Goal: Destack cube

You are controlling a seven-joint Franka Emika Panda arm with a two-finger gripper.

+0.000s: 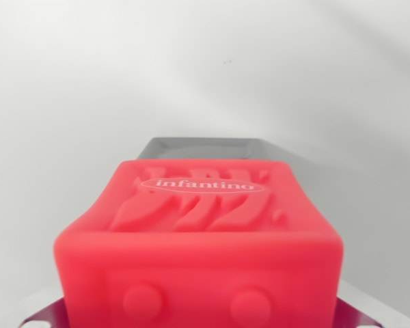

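One red cube (pixel 198 239) fills the lower middle of the wrist view, its embossed "infantino" face up, a grey cube showing at its far edge and grey metal parts at both lower corners. These look like the gripper (pixel 198 311) clamped on the cube, though the fingers themselves are hidden, so this is a judgement. The cube seems lifted off the stack; next comes lowering it onto bare table (pixel 89 102). Only a plain pale surface shows besides the red and grey cubes

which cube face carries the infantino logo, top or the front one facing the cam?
The top face of the red cube: white oval logo over wavy relief. The front face shows only round bumps.
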